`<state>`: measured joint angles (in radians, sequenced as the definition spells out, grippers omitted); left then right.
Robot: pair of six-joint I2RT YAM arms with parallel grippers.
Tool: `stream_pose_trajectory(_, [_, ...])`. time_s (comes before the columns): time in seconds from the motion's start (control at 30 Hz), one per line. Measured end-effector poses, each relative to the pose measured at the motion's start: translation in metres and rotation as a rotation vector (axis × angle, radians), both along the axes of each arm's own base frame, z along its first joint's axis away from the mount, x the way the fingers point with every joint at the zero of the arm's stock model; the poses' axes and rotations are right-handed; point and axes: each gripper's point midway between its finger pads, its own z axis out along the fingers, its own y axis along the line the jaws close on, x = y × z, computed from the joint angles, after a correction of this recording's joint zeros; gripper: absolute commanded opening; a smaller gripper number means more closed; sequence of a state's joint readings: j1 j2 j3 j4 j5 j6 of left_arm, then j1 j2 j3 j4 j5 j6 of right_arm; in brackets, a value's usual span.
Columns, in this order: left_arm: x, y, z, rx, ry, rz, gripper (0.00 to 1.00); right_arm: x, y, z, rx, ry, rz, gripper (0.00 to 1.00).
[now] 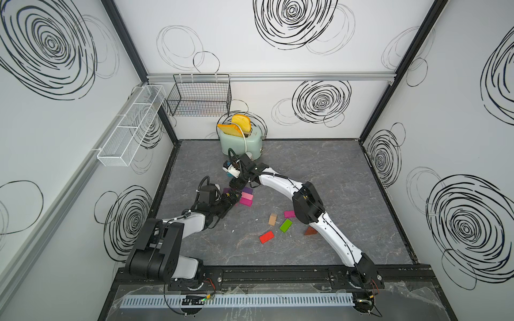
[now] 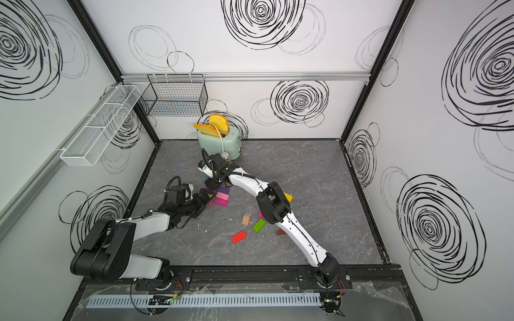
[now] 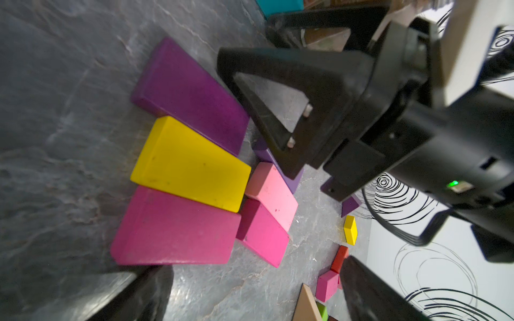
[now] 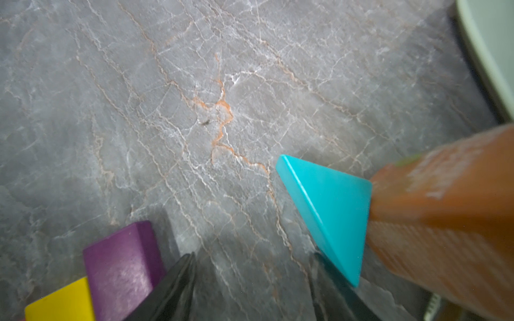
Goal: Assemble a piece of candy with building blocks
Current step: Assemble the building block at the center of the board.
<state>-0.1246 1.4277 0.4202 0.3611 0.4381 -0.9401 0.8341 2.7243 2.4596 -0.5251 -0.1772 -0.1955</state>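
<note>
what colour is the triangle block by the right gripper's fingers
Teal. The triangle block shows best in the right wrist view.

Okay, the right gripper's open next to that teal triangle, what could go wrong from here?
The teal triangle lies right beside the brown jar, so the open right gripper closing on it might bump or tip the jar. That gripper also hangs close to the purple brick, which sits in a neat row with the yellow brick; a careless sweep could knock the row out of line.
</note>
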Motion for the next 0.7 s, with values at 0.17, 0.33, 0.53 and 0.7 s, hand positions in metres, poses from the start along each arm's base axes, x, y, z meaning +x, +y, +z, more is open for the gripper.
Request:
stream_pose_trajectory(0.17, [0.0, 0.0, 0.0, 0.001, -0.001, 0.001, 0.98, 0.0, 0.0, 0.0, -0.001, -0.003, 0.003, 0.67])
stream_pose_trajectory(0.33, [-0.001, 0.0, 0.0, 0.002, 0.003, 0.001, 0.98, 0.002, 0.0, 0.002, 0.001, -0.006, -0.004, 0.73])
stream_pose_trajectory(0.53, [-0.004, 0.001, 0.003, 0.007, 0.005, 0.001, 0.98, 0.008, -0.006, 0.008, 0.016, 0.006, -0.034, 0.76])
stream_pose_trajectory(0.7, [-0.006, 0.001, 0.009, 0.01, -0.006, -0.005, 0.98, 0.025, -0.024, 0.031, 0.026, -0.017, -0.082, 0.75])
